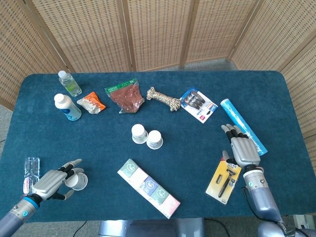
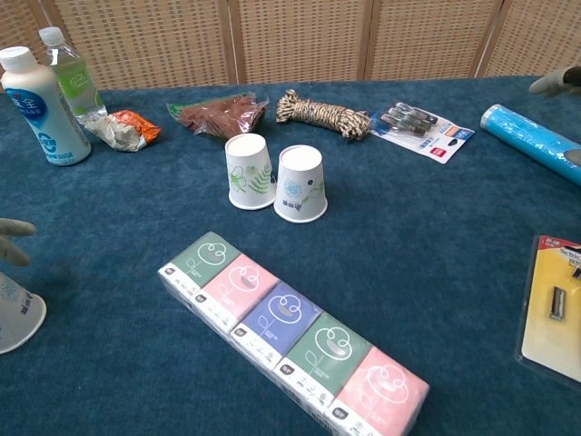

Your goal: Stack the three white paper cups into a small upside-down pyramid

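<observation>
Two white paper cups (image 1: 139,133) (image 1: 155,139) stand upside down, side by side, mid-table; the chest view shows them as a leaf-print cup (image 2: 249,172) and its neighbour (image 2: 300,183). The third cup (image 1: 77,181) stands upside down near the front left edge, cut off at the chest view's left border (image 2: 13,314). My left hand (image 1: 49,181) is at the cup, fingers curled around it and closing. Far to the right, my right hand (image 1: 242,148) hovers flat with fingers apart, holding nothing.
A row of tissue packs (image 1: 148,188) lies diagonally in front of the paired cups. A razor pack (image 1: 224,179) and a blue roll (image 1: 243,126) flank the right hand. Two bottles (image 1: 67,106), a snack bag (image 1: 126,97), a rope bundle (image 1: 164,99) and a blister pack (image 1: 198,104) line the back.
</observation>
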### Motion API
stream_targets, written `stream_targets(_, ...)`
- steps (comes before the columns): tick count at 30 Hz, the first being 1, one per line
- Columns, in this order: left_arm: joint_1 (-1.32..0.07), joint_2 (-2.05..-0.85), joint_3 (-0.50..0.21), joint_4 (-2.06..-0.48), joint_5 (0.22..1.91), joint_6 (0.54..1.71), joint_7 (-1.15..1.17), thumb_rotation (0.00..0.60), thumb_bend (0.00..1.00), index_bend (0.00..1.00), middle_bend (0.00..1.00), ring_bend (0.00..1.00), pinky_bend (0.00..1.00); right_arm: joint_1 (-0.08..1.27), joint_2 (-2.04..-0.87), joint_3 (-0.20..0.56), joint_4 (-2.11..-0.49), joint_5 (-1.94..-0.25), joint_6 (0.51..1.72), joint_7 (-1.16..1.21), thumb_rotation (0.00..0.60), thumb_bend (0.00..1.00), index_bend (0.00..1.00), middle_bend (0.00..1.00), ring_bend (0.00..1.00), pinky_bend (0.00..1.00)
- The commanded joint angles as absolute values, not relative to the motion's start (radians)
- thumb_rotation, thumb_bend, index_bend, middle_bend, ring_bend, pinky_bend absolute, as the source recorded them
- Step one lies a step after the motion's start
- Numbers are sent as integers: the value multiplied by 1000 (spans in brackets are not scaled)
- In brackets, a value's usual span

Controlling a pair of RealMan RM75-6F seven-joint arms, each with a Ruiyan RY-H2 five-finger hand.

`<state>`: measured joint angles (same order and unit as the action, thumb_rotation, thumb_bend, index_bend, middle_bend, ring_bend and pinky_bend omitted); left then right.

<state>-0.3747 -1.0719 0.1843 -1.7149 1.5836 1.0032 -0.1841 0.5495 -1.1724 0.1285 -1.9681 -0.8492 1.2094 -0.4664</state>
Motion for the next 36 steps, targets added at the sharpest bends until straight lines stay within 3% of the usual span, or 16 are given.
stream_targets(1, -372, -1076, 184, -1713, 1583, 1006, -182, 600, 441, 226, 42, 34, 397, 547, -1172, 128, -1967, -853, 1208, -462, 600, 486, 23, 0, 0, 210)
stream_targets(18, -339, -1128, 157, -1697, 1557, 1059, -108, 600, 498, 452, 209, 193, 529, 526, -1167, 127, -1960, -872, 1200, -426, 600, 487, 23, 0, 0, 210)
stream_targets(27, -353, -1095, 141, -1737, 1559, 1060, -147, 600, 501, 454, 223, 204, 541, 523, -1167, 130, -1951, -870, 1190, -416, 600, 489, 23, 0, 0, 210)
stream_targets(36, -434, -987, 61, -1842, 1574, 1055, -209, 600, 501, 448, 219, 205, 540, 529, -1177, 131, -1936, -870, 1168, -411, 600, 486, 24, 0, 0, 210)
